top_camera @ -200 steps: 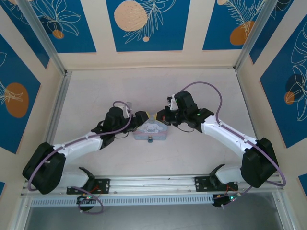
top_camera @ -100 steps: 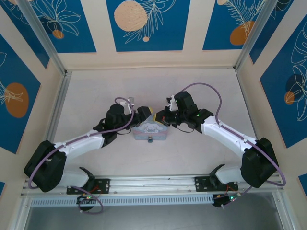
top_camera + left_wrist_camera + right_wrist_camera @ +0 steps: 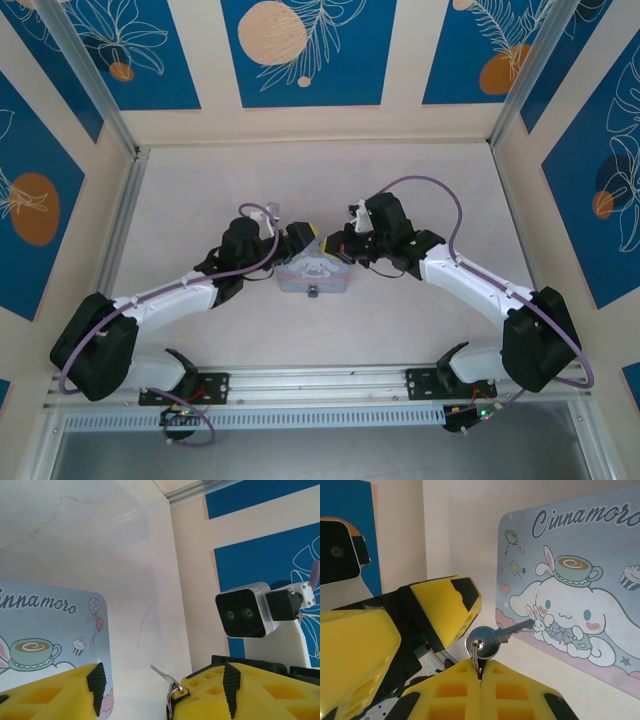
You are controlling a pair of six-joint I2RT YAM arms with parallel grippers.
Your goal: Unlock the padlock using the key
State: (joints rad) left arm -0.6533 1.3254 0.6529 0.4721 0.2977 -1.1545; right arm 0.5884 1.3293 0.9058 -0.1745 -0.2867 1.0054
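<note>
1. My right gripper [image 3: 480, 674] is pressed together, pinching the key [image 3: 497, 634] by its ring, at the tin's [image 3: 580, 555] far edge.
2. My left gripper [image 3: 160, 687] is spread, with one finger just beside the key.
3. The padlock [image 3: 313, 291] sits at the tin's near side.

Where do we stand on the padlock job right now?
Done: the key is picked up, pinched at its ring by the shut right fingers. In hand: it hangs by the far edge of the tin, with the open left fingers close beside it. Left: the padlock at the tin's near edge has no key in it; inserting and turning remain.
</note>
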